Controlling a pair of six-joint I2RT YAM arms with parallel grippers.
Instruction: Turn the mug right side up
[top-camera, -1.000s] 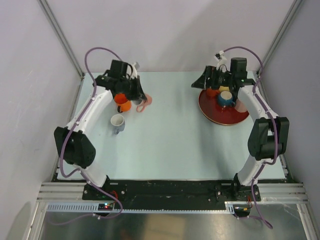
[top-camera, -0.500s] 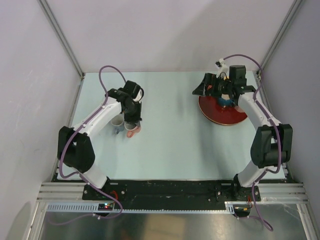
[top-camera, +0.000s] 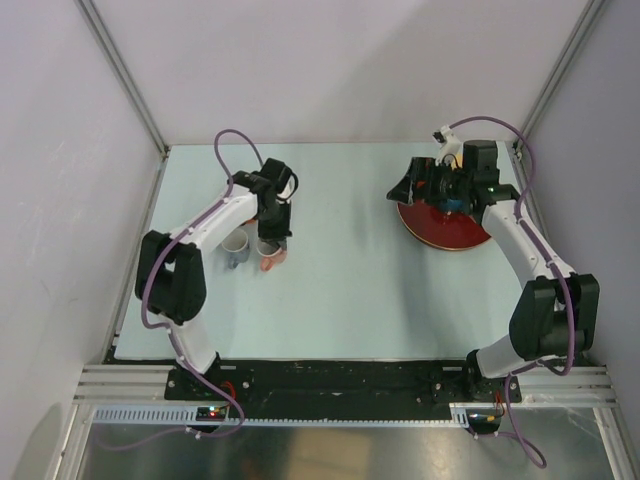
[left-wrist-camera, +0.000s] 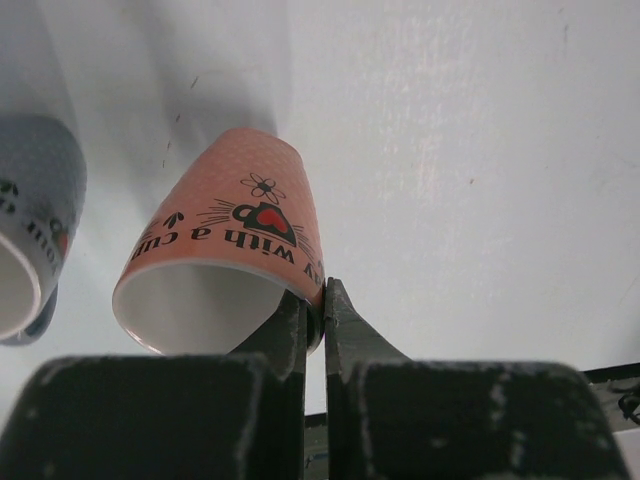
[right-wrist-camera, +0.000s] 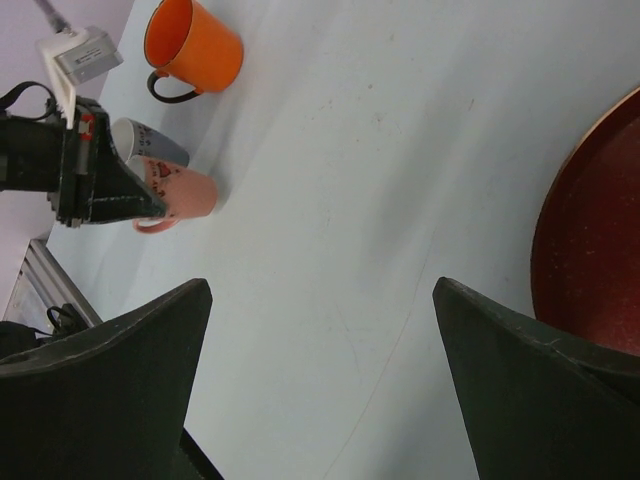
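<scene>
A pale worktop fills the middle of the overhead view. A round red plate lies on its right side. Left of centre stands a grey mug, its white inside showing. In the right wrist view an orange mug sits at upper left, apart from the grey one.

Left wrist view: handle of pink mug hidden, grey mug cropped.

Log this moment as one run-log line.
left gripper: jaws shut on pink mug rim | pink mug: mouth up, beside grey mug | right gripper: open, by red plate
</scene>
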